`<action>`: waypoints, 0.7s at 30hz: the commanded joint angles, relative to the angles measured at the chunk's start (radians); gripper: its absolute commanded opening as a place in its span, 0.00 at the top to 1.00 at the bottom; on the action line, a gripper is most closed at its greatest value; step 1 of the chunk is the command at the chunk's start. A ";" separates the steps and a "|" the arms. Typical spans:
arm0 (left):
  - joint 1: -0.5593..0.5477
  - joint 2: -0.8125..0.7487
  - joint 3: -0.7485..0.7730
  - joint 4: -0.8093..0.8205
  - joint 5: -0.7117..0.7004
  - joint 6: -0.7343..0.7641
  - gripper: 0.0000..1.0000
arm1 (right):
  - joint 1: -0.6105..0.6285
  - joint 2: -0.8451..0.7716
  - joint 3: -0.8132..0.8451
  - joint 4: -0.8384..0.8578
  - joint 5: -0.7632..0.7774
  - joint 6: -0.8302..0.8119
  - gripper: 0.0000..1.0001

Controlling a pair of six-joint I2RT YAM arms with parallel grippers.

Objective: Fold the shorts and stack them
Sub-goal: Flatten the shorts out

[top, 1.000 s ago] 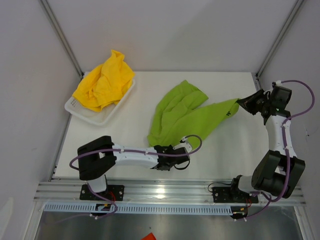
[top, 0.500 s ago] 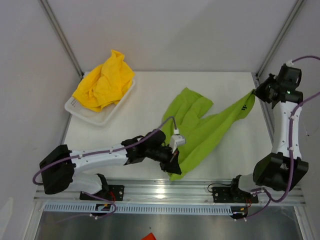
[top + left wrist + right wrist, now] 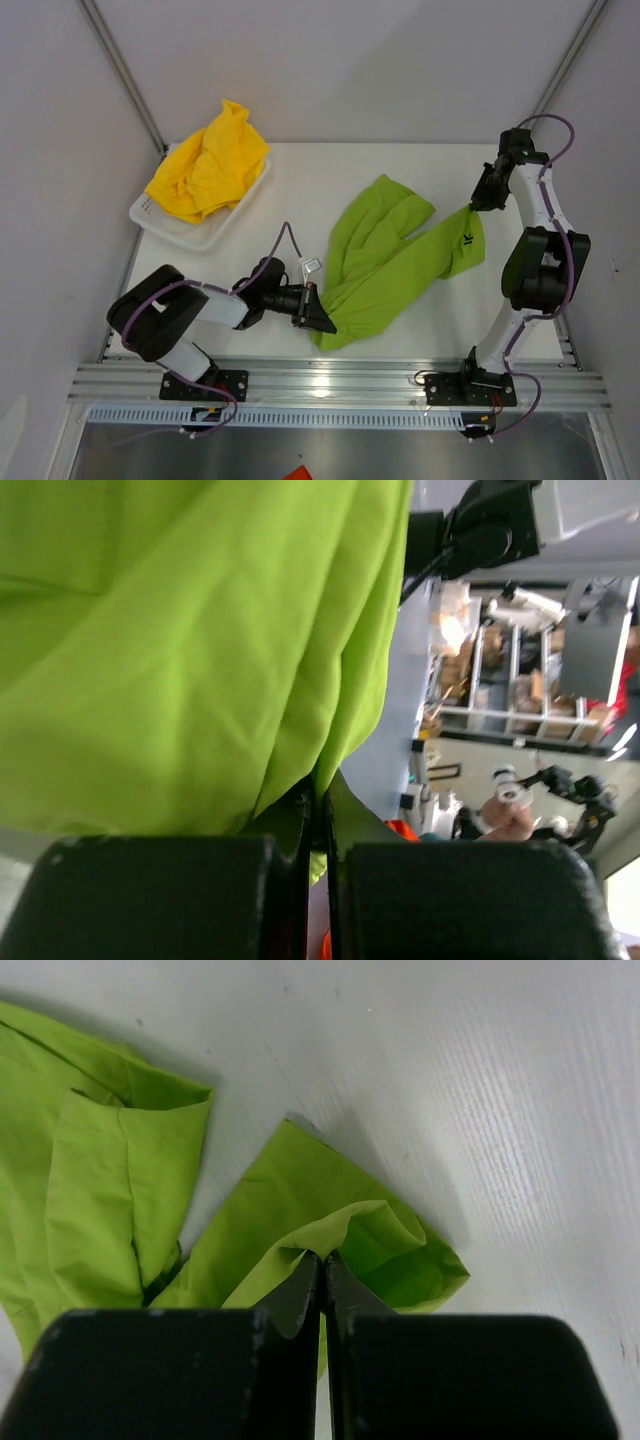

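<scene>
Grip on both ends of lime shorts (image 3: 400, 255)
Left hand (image 3: 324, 319) and right hand (image 3: 473, 205) clench opposite corners, likely to spread them flat.

Illumination is bright, even and diffuse. The top view is sharp; the aluminium rail (image 3: 330, 380) shows mild glare. In the right wrist view the lime green shorts (image 3: 330, 1190) cast a soft shadow on the table (image 3: 480, 1080). The left wrist background is blurred.
</scene>
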 commanded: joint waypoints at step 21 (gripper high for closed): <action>0.145 -0.015 0.048 -0.053 -0.132 -0.001 0.39 | -0.020 0.123 0.024 0.167 -0.223 0.010 0.57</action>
